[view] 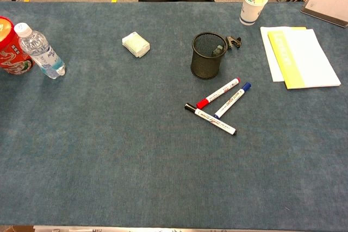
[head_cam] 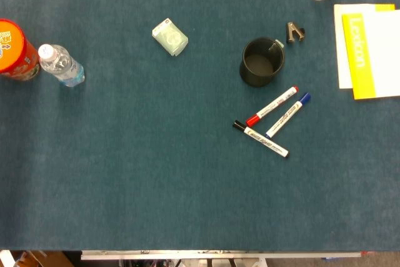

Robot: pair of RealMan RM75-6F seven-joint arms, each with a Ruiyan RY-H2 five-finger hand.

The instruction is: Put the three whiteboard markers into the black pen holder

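Three white-barrelled whiteboard markers lie untouched on the blue felt table (head_cam: 156,173) in our head view: the red-capped marker (head_cam: 272,105), the blue-capped marker (head_cam: 288,115) and the black-capped marker (head_cam: 260,139), bunched just below the round black pen holder (head_cam: 262,61). The red and blue ones lie nearly parallel, close together; the black one crosses under their lower ends. Neither of our hands shows here, so we cannot tell how their fingers lie.

From the chest view, the same red-capped marker (view: 217,92), blue-capped marker (view: 232,100) and black-capped marker (view: 210,119) sit near the upright black mesh holder (view: 208,55), which looks empty of markers. No hand appears here either.

We judge nothing of the task is done. The risks: reaching into so tight a cluster could knock a neighbouring marker and roll it away, and a light mesh holder may tip or slide if a marker strikes its rim at an angle. The small black clip (view: 234,42) beside the holder could also be bumped.
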